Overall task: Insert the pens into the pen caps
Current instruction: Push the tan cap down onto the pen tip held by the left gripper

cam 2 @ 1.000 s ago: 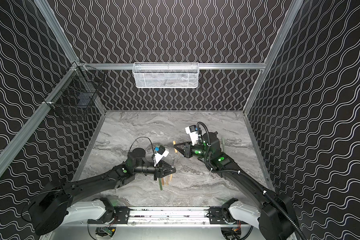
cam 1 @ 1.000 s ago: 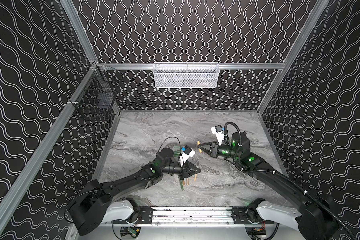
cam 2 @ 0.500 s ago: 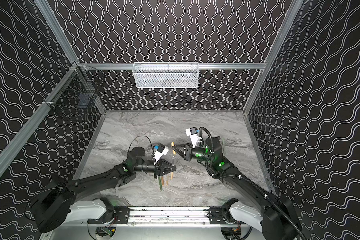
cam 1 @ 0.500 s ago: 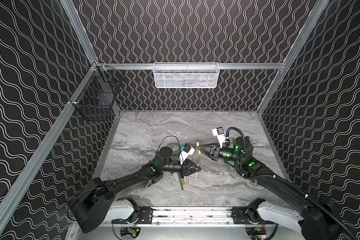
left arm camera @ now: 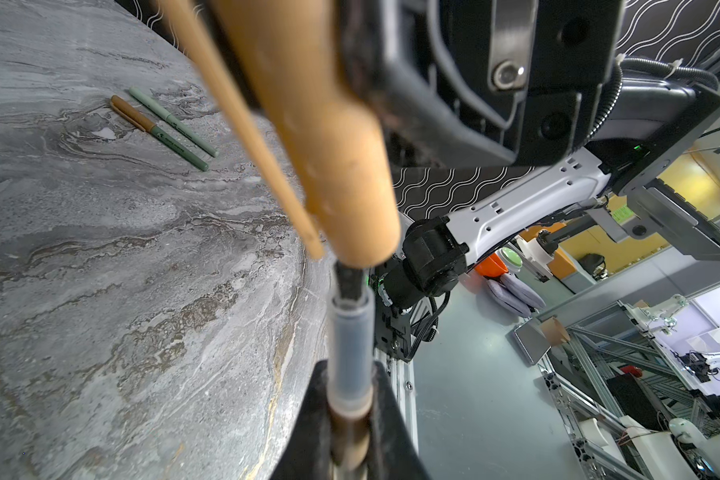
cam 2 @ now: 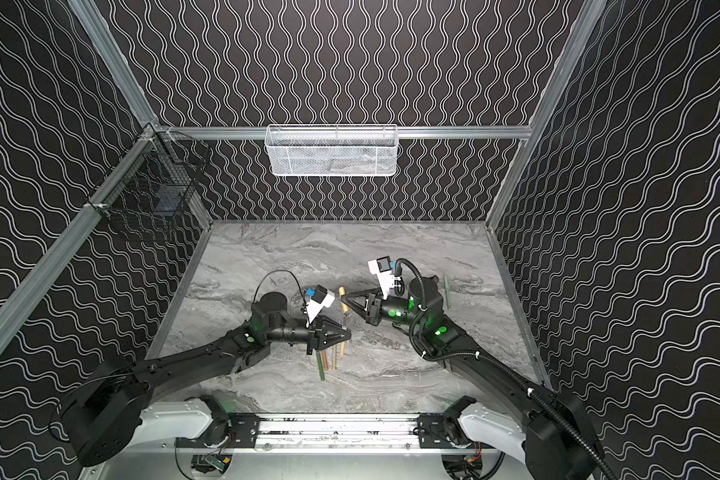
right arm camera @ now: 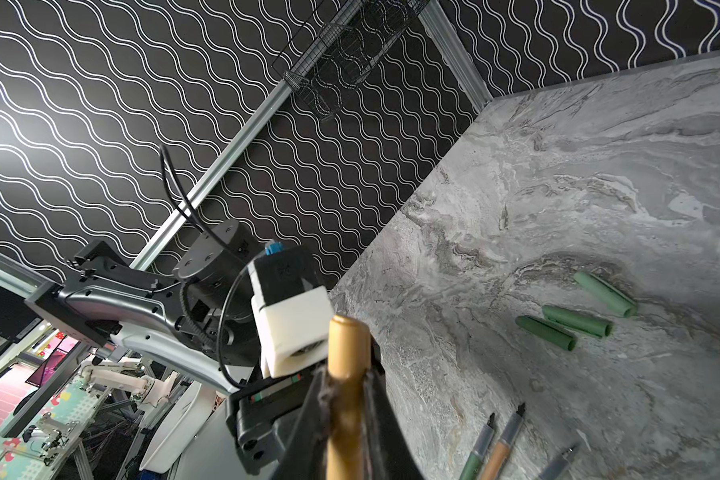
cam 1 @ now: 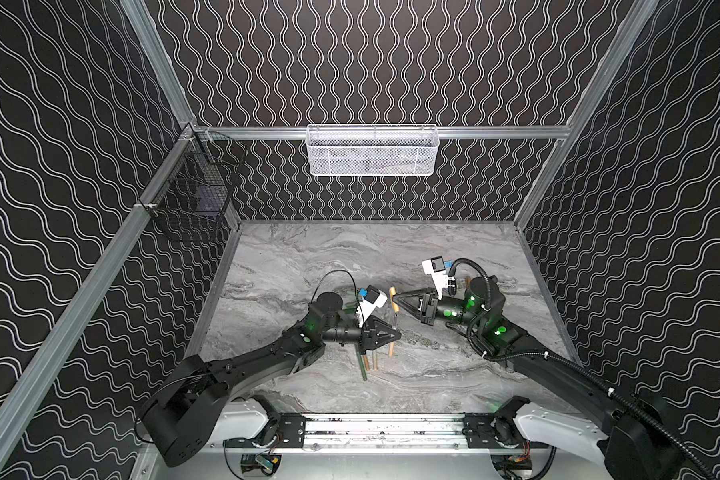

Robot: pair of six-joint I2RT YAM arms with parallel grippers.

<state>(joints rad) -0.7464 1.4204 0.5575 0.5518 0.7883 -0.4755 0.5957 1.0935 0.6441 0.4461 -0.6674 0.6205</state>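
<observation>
My left gripper (cam 1: 396,335) (left arm camera: 348,372) is shut on a tan pen (left arm camera: 348,332), whose dark tip (left arm camera: 348,279) points at the right gripper. That right gripper (cam 1: 395,297) (right arm camera: 346,380) is shut on a tan pen cap (right arm camera: 347,353) (left arm camera: 329,145). In the left wrist view the pen's tip meets the cap's open end. Both top views show cap (cam 2: 342,296) and pen (cam 2: 344,320) in one line at the table's middle. Three green pen caps (right arm camera: 576,321) lie loose on the table. Uncapped pens (cam 1: 363,366) (right arm camera: 504,440) lie under the left gripper.
Two capped pens (left arm camera: 171,122) lie side by side on the marble table (cam 1: 350,257) beyond the right arm; one (cam 2: 447,291) shows in a top view. A white mesh basket (cam 1: 373,151) hangs on the back wall, a black wire basket (cam 1: 192,195) on the left wall.
The right arm has swung lower and nearer, bringing the cap down onto the pen's tip. The left gripper has risen slightly with the pen.
</observation>
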